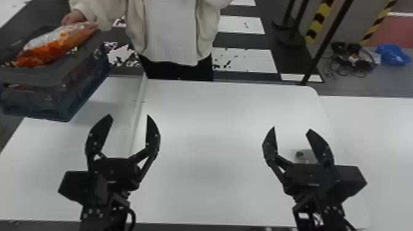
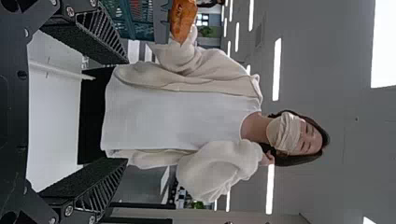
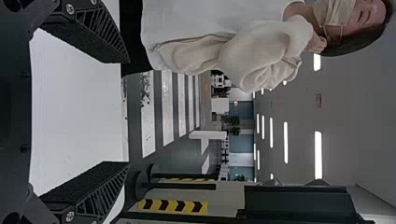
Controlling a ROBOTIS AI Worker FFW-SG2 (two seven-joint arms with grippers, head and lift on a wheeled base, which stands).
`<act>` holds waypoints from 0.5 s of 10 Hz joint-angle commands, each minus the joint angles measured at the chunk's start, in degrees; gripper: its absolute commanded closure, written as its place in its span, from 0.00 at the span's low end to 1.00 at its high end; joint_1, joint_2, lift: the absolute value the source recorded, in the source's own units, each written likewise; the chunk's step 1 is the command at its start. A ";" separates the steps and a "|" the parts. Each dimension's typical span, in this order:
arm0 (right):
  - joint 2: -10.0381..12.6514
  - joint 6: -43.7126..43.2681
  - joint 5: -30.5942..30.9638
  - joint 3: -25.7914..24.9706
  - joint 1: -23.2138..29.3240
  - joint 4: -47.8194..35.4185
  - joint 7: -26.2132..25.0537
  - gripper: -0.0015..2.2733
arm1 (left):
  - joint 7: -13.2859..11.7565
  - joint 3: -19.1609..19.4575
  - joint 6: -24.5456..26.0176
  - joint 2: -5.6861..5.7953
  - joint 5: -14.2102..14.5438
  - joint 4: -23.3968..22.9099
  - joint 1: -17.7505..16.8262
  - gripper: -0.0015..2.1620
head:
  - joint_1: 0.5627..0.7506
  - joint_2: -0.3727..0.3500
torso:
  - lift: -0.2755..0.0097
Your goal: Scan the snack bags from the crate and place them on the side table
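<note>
Orange and silver, a snack bag (image 1: 58, 43) lies tilted at the top of the dark crate (image 1: 46, 99), at the robot's far left; a person's hand (image 1: 73, 17) is at the bag's far end, the sleeve (image 1: 92, 10) cream; the crate overlaps the far left corner of the white table (image 1: 199, 138) in the head view, though whether it rests there cannot be told. Left gripper (image 1: 130, 116) found released, its fingers wide apart and nothing between them, above the table near a raised white strip (image 1: 137, 113); right gripper (image 1: 291, 129) likewise released and unladen, above the table's right part; a small grey object (image 1: 307, 155), partly hidden, shows behind it. Beyond the table, right side: a blue item (image 1: 393, 55) beside a heap of black cables (image 1: 347, 66).
</note>
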 commanded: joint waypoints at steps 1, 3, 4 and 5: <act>-0.13 -0.04 0.03 0.01 -0.20 -0.02 -0.03 0.05 | -0.08 0.08 0.40 -0.04 0.01 -0.17 0.02 0.07 | 0.70 0.42 | 0.79; -0.13 0.13 0.03 0.27 -0.29 -0.02 0.06 0.05 | -0.17 0.08 0.75 -0.04 0.19 -0.25 -0.07 0.07 | 0.70 0.43 | 0.79; -0.22 0.13 0.03 0.45 -0.29 -0.11 0.06 0.05 | -0.26 0.26 0.93 -0.04 0.19 -0.17 -0.07 0.07 | 0.70 0.43 | 0.79; -0.22 0.13 0.03 0.45 -0.29 -0.02 0.06 0.05 | -0.52 0.26 0.75 -0.04 0.19 -0.17 -0.07 0.07 | 0.70 0.43 | 0.79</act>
